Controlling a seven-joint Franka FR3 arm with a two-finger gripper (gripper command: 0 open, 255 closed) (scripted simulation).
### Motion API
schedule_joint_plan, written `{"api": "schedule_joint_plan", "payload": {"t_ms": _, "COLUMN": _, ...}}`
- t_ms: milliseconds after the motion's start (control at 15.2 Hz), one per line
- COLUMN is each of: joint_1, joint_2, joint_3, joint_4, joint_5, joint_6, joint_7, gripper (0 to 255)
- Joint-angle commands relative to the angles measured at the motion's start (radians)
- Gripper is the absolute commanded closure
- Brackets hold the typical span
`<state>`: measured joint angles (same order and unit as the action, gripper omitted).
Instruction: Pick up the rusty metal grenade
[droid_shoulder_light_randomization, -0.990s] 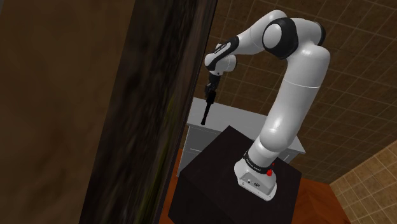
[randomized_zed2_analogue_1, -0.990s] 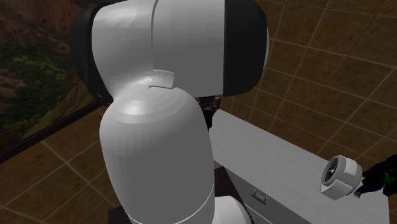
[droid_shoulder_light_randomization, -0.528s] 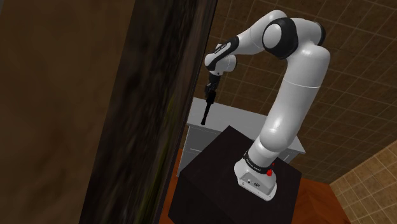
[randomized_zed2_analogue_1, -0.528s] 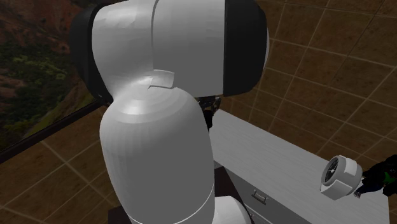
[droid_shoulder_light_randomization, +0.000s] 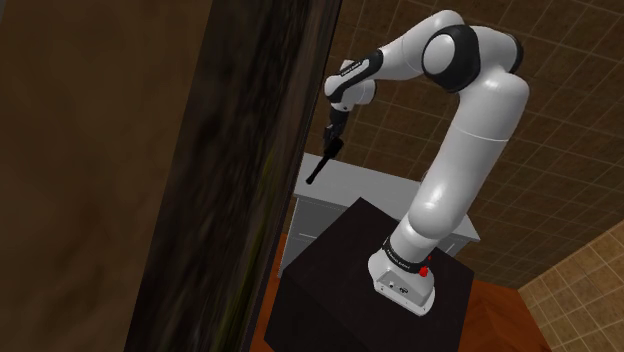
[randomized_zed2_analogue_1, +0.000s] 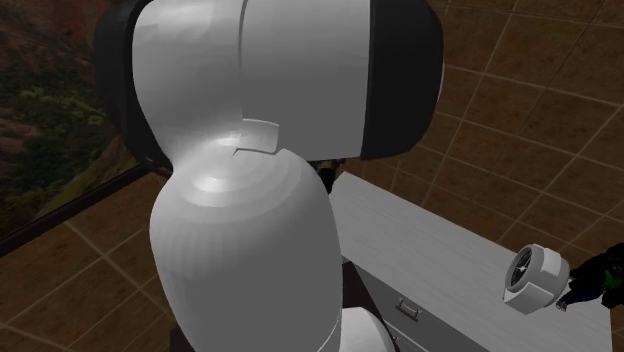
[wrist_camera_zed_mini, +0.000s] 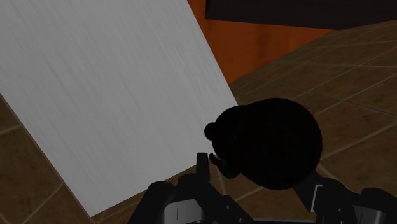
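In the wrist view a dark, nearly black round grenade (wrist_camera_zed_mini: 270, 143) with a small knob on one side sits between my gripper's fingers (wrist_camera_zed_mini: 245, 191), which clasp it. It hangs well above the floor, just off the edge of the pale grey table top (wrist_camera_zed_mini: 108, 95). In the shoulder view my gripper (droid_shoulder_light_randomization: 318, 176) hangs tilted above the table's (droid_shoulder_light_randomization: 345, 190) end, close to a tall dark panel. In the second exterior view the arm's big white body (randomized_zed2_analogue_1: 250, 200) hides most of the hand.
A tall dark panel (droid_shoulder_light_randomization: 250, 170) stands just to the shoulder view's left of the gripper. A white round fan-like object (randomized_zed2_analogue_1: 535, 278) and a dark object (randomized_zed2_analogue_1: 598, 282) sit at the table's far end. The black stand (droid_shoulder_light_randomization: 350, 270) is below.
The arm's upper joints have risen slightly and the gripper has tilted, its tip swinging up and toward the shoulder view's left. The grip has not changed.
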<state>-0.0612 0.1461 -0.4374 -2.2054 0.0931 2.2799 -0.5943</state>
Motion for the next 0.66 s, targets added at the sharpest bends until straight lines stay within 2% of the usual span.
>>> {"api": "schedule_joint_plan", "payload": {"t_ms": 0, "joint_1": 0.002, "joint_2": -0.019, "joint_3": -0.003, "joint_4": 0.009, "joint_5": -0.012, "joint_6": -0.026, "joint_7": 0.008, "gripper": 255}}
{"api": "schedule_joint_plan", "payload": {"t_ms": 594, "joint_1": 0.007, "joint_2": -0.079, "joint_3": -0.007, "joint_4": 0.045, "joint_5": -0.048, "joint_6": -0.116, "joint_7": 0.034, "gripper": 255}}
